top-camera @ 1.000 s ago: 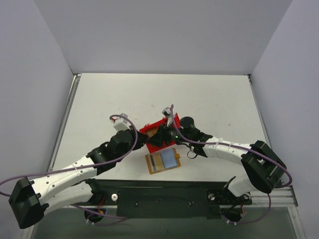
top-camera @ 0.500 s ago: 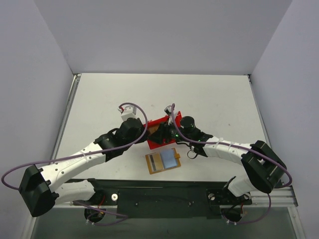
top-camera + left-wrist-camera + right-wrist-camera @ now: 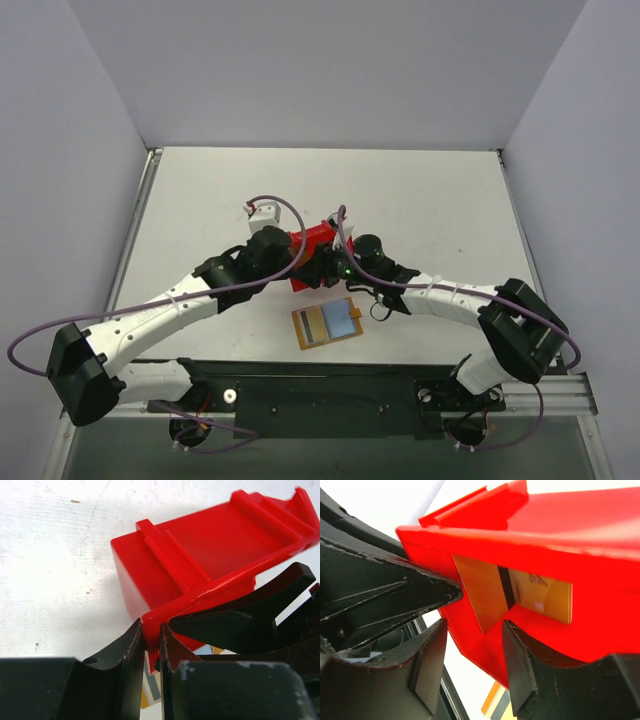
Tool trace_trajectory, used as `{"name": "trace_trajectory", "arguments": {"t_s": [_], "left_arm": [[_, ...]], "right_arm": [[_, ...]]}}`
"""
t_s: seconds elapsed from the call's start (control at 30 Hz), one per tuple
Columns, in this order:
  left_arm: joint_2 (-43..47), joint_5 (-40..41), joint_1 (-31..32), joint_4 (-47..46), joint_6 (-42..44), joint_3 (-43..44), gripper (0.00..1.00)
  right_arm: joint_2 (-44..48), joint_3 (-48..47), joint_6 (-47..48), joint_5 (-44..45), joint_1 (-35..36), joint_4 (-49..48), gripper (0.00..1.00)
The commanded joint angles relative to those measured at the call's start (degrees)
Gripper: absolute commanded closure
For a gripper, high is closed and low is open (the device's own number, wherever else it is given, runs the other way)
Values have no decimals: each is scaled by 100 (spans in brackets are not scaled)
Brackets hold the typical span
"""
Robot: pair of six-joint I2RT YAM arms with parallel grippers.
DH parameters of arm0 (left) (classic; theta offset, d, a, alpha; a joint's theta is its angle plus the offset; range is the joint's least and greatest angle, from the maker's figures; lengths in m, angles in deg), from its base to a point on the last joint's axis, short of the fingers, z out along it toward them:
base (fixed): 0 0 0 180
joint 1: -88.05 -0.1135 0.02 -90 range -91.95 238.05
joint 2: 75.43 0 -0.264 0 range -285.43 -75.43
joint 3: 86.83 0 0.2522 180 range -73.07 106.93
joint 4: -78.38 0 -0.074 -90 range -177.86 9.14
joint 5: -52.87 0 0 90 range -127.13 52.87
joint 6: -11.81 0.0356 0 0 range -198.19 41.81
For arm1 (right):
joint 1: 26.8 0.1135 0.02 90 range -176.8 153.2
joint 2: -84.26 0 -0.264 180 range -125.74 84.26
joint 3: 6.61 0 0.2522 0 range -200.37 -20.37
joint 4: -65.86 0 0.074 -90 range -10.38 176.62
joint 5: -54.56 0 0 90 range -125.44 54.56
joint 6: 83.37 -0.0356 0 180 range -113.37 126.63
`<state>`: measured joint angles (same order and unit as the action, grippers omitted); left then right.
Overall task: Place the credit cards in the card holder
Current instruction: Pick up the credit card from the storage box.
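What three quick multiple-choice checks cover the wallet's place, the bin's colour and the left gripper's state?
1. The card holder lies: A on the table beside the red bin; B inside the bin; C in a gripper.
2. The bin is: A blue; B green; C red.
3. The left gripper is: A open wide; B shut on the bin's wall; C holding a card.
Answers: 1A, it lies open on bare table; 2C, both wrist views show red; 3B, its fingers pinch the wall edge.
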<state>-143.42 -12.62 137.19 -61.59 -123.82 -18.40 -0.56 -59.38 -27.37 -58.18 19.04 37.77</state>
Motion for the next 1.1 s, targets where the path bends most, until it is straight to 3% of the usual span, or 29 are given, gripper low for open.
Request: {"name": "trace_trajectory", "arguments": {"t_s": [0.0, 0.23, 0.7, 1.07], "left_arm": [[-4, -131, 104, -403, 115, 755, 100], [31, -499, 8, -657, -95, 422, 100], [611, -1062, -441, -1193, -359, -335, 100], [602, -1168, -467, -1369, -394, -423, 100]], "right_arm": [[-474, -37, -124, 551, -5, 537, 58], [-896, -46, -441, 359, -49, -138, 59], [-738, 33, -283, 288, -304, -263, 59], [-949, 7, -362, -582, -304, -912, 59]]}}
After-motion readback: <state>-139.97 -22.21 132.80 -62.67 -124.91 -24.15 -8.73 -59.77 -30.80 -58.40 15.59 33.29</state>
